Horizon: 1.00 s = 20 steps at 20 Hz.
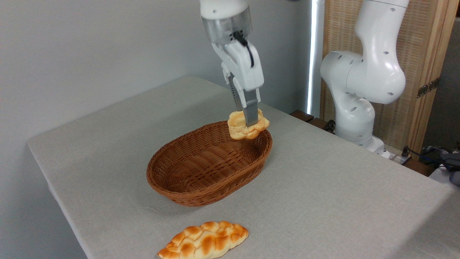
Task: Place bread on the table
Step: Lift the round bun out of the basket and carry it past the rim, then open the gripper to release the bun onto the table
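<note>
The bread (240, 130) is a small, lumpy, roundish bun, pale cream with golden-brown toasted patches. It hangs in the air, clamped between the pincer's (248, 120) two fingers, tilted a little, above the far right rim of the basket (201, 169) and not touching it. The table (323, 201) is large and rectangular with rounded corners, covered by a smooth light grey cloth; it lies well below the bun.
</note>
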Each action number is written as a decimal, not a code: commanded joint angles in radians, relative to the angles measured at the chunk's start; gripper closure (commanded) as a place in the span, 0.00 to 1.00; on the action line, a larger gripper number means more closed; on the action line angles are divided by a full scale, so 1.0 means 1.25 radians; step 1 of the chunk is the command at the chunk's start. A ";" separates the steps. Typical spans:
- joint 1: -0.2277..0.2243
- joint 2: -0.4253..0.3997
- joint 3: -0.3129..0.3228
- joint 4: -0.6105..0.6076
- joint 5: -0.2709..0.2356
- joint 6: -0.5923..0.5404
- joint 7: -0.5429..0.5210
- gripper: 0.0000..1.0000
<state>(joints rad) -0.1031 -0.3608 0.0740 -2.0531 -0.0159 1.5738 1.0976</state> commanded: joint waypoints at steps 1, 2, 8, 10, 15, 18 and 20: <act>0.028 0.031 0.000 0.072 0.036 -0.016 -0.002 0.50; 0.042 0.043 0.001 0.095 0.037 -0.016 -0.002 0.50; 0.105 0.067 0.003 0.139 0.105 -0.009 0.046 0.48; 0.105 0.067 0.012 0.139 0.119 -0.009 0.069 0.46; 0.105 0.065 0.010 0.138 0.100 -0.006 0.040 0.27; 0.103 0.065 0.006 0.138 0.084 -0.001 0.002 0.23; 0.103 0.065 0.006 0.138 0.084 -0.001 0.001 0.10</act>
<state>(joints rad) 0.0315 -0.2849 0.0782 -1.8975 0.1058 1.5754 1.1192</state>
